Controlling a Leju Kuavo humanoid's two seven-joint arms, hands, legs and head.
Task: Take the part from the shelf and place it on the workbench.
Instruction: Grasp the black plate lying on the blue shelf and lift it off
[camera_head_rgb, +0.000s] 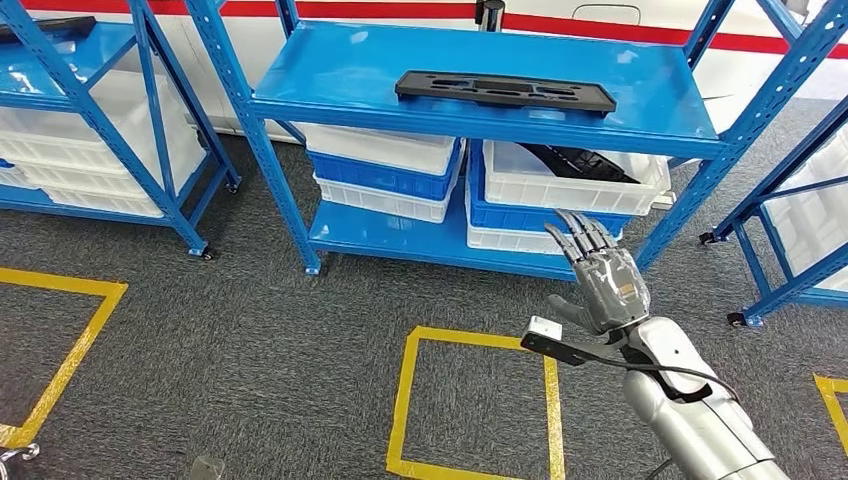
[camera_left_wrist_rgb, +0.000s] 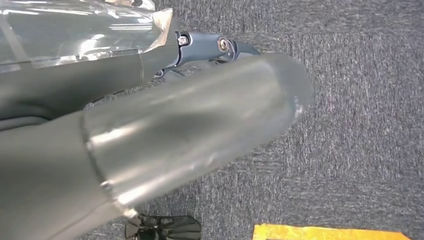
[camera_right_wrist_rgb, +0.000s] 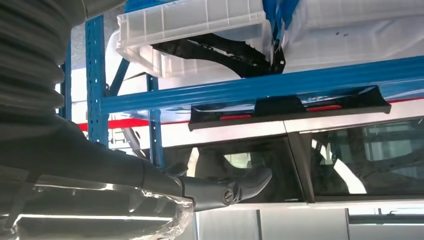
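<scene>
Black plastic is what the part (camera_head_rgb: 505, 91) appears to be made of: a long, flat panel lying on the top board of the blue shelf (camera_head_rgb: 340, 75), in the upper middle of the head view, close to the board's front edge. The right hand (camera_head_rgb: 600, 270) is seen in the lower right of that view, raised with fingers extended and apart, holding nothing, below the part and well apart from it. The left hand's state cannot be told; its wrist view is taken up by arm casing over grey carpet. From here, several risks can be judged. The part is long and thin, so a grasp taken off-centre would likely let it tilt or swing. If it is approached from below, the fingers could be struck against the shelf's front lip, or the part could be pushed back out of reach. The white bins (camera_head_rgb: 575, 180) on the lower board could also be brushed.
</scene>
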